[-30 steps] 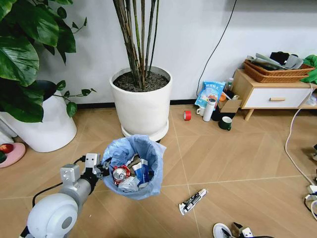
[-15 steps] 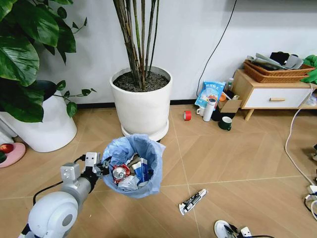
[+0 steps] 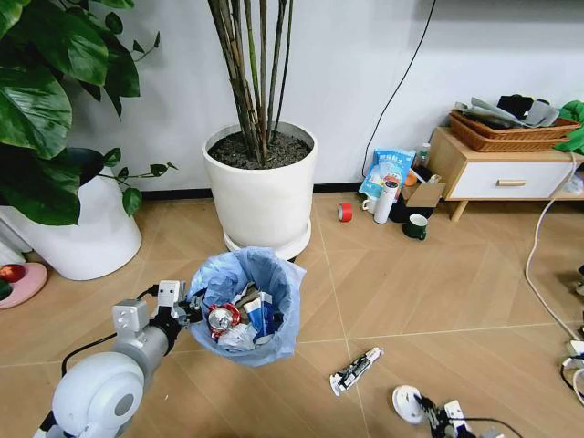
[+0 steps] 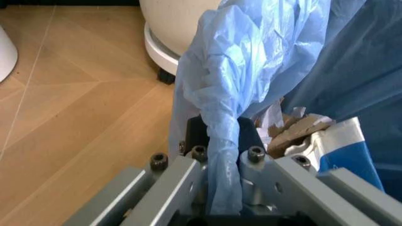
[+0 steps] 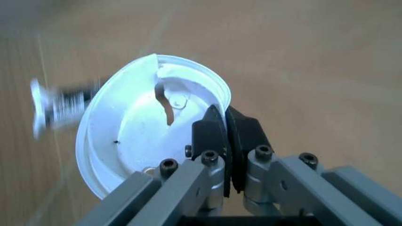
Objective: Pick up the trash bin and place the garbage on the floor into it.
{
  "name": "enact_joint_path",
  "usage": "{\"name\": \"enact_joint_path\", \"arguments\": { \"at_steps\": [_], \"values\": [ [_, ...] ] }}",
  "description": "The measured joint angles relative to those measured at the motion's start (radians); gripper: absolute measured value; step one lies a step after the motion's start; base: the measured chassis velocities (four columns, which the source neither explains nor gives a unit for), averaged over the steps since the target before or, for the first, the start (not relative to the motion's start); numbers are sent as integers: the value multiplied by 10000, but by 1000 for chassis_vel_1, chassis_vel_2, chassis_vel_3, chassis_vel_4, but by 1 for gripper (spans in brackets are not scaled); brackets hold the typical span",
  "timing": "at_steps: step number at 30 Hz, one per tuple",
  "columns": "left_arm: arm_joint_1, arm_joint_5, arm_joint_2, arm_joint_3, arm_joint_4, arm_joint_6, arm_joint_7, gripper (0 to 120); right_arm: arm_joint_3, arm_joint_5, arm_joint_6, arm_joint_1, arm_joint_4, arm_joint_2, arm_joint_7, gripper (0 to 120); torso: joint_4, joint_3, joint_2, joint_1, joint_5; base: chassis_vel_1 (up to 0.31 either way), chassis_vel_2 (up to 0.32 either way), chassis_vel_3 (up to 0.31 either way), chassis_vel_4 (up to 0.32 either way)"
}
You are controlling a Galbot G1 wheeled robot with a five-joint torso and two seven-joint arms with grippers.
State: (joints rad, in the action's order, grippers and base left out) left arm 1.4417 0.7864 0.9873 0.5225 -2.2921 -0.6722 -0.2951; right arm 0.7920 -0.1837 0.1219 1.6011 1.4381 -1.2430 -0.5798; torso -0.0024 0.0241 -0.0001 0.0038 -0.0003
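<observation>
Trash bins: one, the trash bin (image 3: 248, 306), lined with a light-blue bag (image 4: 238, 89).
Litter pieces on the floor (image 3: 438, 283): one, a black-white tube wrapper (image 3: 355, 370).
Litter pieces inside the bin: several, at least a red crushed piece (image 3: 222, 319), a blue-white wrapper (image 3: 262, 316) and a white paper wad (image 3: 238, 340); the full number cannot be told.
White plant pots: two, one near the middle (image 3: 262, 187), one at the left (image 3: 87, 233).
Tape rolls: one, red (image 3: 345, 212).
Mugs: two, one dark (image 3: 415, 226), one white.
White bottles: one (image 3: 386, 202).
Wooden cabinets: one (image 3: 497, 172).
Woven trays: one (image 3: 507, 133).
Grippers: two, the left gripper (image 3: 192, 309) and the right gripper (image 3: 429, 415).
</observation>
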Motion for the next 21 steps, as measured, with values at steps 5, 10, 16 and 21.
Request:
{"name": "enact_joint_path", "arguments": {
  "at_steps": [5, 10, 16, 21],
  "values": [
    [-10, 102, -161, -67, 37, -11, -103, 0, -210, -1281, -793, -403, 1893, 931, 700, 0, 1, 0, 0, 0, -2, 0, 0, 0, 0],
    [-24, 180, -305, -108, 162, -37, -180, 0, -576, -2479, -1759, -1192, 3541, 1844, 1450, 0, 4, 0, 0, 0, -6, 0, 0, 0, 0],
    [-266, 445, -527, -108, 442, -53, -252, 0, -2065, -3583, -2879, -2777, 4908, 2702, 2528, 0, 1, 1, 0, 1, 0, 0, 0, 0, 0],
    [-526, 666, -663, -168, 663, -78, -310, 0, -3596, -4793, -3800, -4602, 5664, 3301, 3220, 0, 5, 1, -1, 1, -3, 0, 0, 0, 0]
  ]
}}
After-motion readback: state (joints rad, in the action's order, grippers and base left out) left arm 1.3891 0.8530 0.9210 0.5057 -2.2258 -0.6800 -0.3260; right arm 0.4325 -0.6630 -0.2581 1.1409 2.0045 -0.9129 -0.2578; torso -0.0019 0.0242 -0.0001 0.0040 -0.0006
